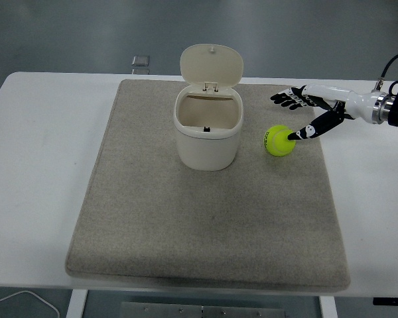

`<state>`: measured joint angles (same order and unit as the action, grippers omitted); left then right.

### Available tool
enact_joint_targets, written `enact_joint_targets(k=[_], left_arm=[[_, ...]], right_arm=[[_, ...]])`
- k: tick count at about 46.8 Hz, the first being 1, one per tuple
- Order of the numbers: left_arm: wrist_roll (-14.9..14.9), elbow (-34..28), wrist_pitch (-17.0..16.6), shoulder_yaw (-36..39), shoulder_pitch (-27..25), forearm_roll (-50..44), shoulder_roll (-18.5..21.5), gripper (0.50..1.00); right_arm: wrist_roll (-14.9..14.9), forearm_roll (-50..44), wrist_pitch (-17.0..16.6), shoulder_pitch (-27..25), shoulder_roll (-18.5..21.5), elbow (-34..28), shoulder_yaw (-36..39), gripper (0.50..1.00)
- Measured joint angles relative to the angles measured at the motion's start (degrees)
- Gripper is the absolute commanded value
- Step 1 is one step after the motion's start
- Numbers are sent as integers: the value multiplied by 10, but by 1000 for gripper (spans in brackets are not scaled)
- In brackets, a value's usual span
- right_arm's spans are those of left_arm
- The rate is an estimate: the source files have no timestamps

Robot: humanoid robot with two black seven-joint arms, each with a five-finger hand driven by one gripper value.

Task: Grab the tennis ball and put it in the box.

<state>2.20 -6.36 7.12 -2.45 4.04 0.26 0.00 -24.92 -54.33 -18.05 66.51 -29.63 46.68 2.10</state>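
Table [46, 165], white, carries a grey mat [205, 225]. On the mat stands a cream box [207, 132], lid raised, nothing seen inside. Just right lies the tennis ball [279, 140]; the right hand [305, 112], fingers spread, holds nothing, thumb at the ball.

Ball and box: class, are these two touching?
Apart. The head view shows a strip of grey mat between the ball and the box.

A lab-like test setup: bare white table [40, 132], grey mat [205, 225], plain grey floor [86, 33] beyond
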Motion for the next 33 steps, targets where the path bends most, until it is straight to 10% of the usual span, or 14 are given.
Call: enact_joint_targets(k=[33], left_arm=[[0,0,0,0,0,0,0,996]], right_arm=[[0,-57,78,-46,39,-17,-1,897]])
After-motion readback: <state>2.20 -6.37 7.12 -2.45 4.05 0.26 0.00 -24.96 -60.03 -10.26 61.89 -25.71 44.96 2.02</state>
